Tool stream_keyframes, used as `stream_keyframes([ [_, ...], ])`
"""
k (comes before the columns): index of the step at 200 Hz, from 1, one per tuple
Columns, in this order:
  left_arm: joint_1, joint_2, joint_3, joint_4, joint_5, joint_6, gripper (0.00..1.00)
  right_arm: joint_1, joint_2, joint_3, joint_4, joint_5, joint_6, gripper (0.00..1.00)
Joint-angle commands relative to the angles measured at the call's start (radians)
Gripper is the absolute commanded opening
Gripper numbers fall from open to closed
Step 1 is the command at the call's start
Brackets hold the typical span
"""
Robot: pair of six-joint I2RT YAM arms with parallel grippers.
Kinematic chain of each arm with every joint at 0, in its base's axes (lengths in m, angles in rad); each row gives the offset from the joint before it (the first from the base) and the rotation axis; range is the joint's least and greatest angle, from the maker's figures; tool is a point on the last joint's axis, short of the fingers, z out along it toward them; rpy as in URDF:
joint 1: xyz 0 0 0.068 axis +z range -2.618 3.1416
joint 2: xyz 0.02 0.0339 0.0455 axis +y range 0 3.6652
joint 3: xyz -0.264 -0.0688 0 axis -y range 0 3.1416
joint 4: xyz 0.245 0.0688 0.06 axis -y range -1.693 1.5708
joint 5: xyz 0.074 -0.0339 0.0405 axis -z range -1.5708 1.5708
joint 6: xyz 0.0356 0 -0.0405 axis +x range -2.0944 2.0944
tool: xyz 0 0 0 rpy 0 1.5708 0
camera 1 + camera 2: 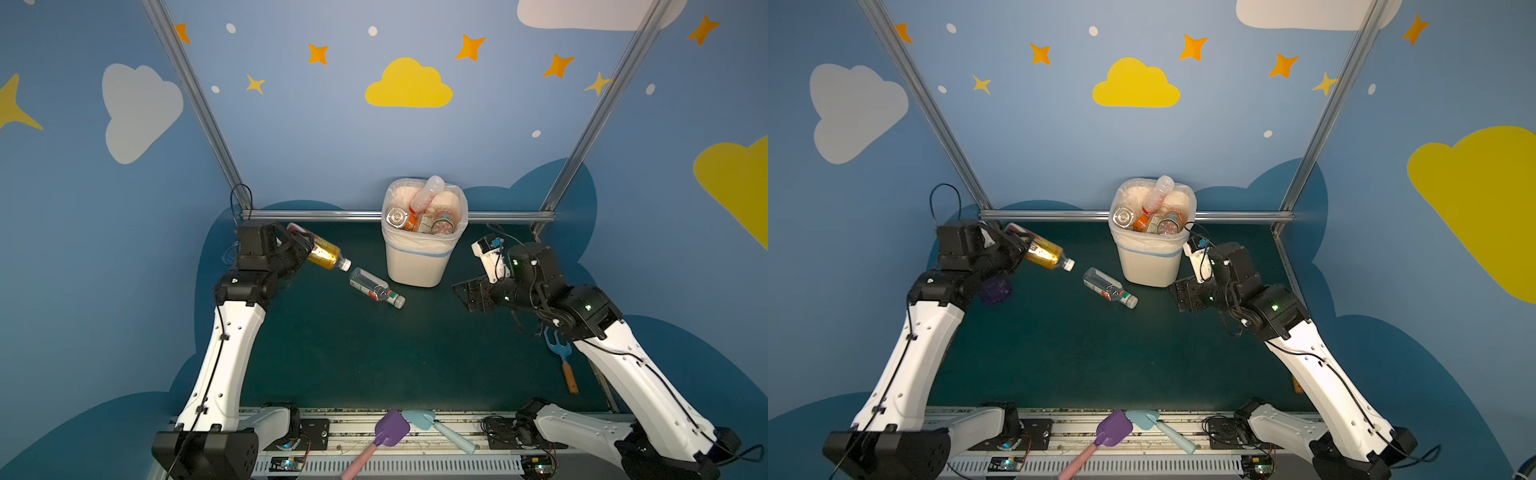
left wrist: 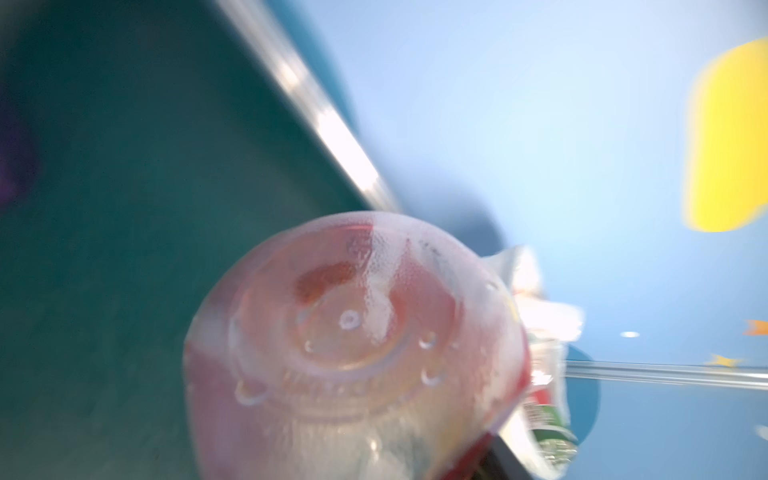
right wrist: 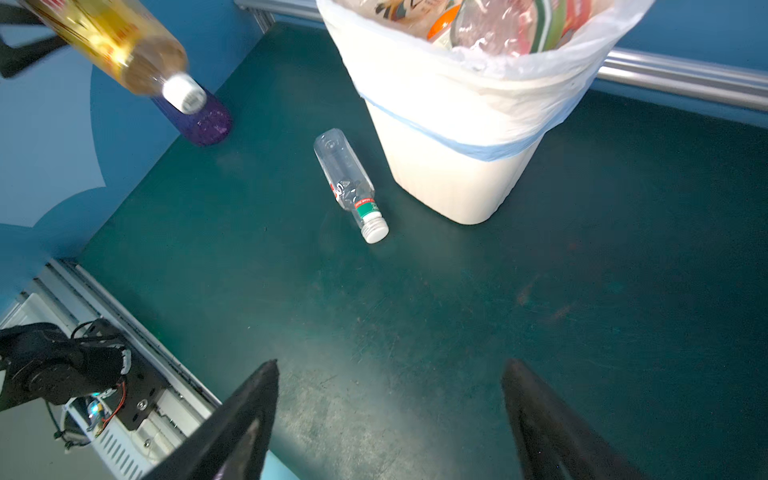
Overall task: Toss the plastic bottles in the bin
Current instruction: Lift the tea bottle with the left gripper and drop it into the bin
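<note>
Both top views show my left gripper point(image 1: 300, 246) clamped on an amber bottle point(image 1: 326, 254), tilted above the table point(image 1: 374, 353) left of the bin point(image 1: 415, 266); my right gripper point(image 3: 388, 363) hangs wide, empty.

The left gripper point(image 1: 304, 246) is up in the air, well to the left of the bin point(image 1: 415, 266), clamped around the base end of a tilted amber bottle point(image 1: 326, 254). The right gripper point(image 3: 388, 362) hovers near the bin's right side, angled downward, jaws wide apart and empty.
</note>
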Motion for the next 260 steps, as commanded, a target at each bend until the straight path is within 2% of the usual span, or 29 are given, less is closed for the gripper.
stream_keyframes([
  [1, -0.002, 0.009, 0.160, -0.016, -0.065, 0.121, 0.56, -0.008, -0.033, -0.005, 0.034, 0.068, 0.013, 0.85],
  [31, -0.072, 0.146, 0.417, 0.037, -0.061, 0.215, 0.55, -0.017, -0.037, 0.011, 0.035, 0.098, 0.005, 0.85],
  [59, -0.186, 0.376, 0.722, 0.000, -0.081, 0.365, 0.55, -0.026, -0.018, 0.036, 0.031, 0.101, -0.006, 0.85],
  [106, -0.359, 0.932, 1.453, -0.184, -0.159, 0.600, 0.55, -0.044, 0.032, 0.064, 0.024, 0.096, -0.025, 0.85],
  [113, -0.371, 0.960, 1.435, -0.159, -0.166, 0.616, 0.61, -0.048, 0.041, 0.068, 0.022, 0.093, -0.029, 0.85],
  [125, -0.384, 0.971, 1.337, -0.102, -0.175, 0.632, 0.96, -0.055, 0.052, 0.073, 0.020, 0.089, -0.039, 0.85],
  [128, -0.388, 0.975, 1.323, -0.097, -0.173, 0.638, 1.00, -0.057, 0.053, 0.075, 0.018, 0.089, -0.039, 0.85],
  [159, -0.439, 1.015, 1.351, -0.155, -0.190, 0.691, 1.00, -0.083, 0.072, 0.079, 0.003, 0.066, -0.051, 0.85],
  [203, -0.455, 0.895, 1.328, -0.154, -0.241, 0.710, 1.00, -0.094, 0.052, 0.070, 0.011, 0.043, -0.038, 0.85],
  [234, -0.458, 0.784, 1.230, -0.175, -0.281, 0.705, 1.00, -0.096, 0.028, 0.049, 0.020, 0.033, -0.033, 0.85],
  [260, -0.457, 0.676, 1.084, -0.167, -0.354, 0.704, 1.00, -0.097, 0.021, 0.042, 0.019, 0.007, -0.023, 0.85],
])
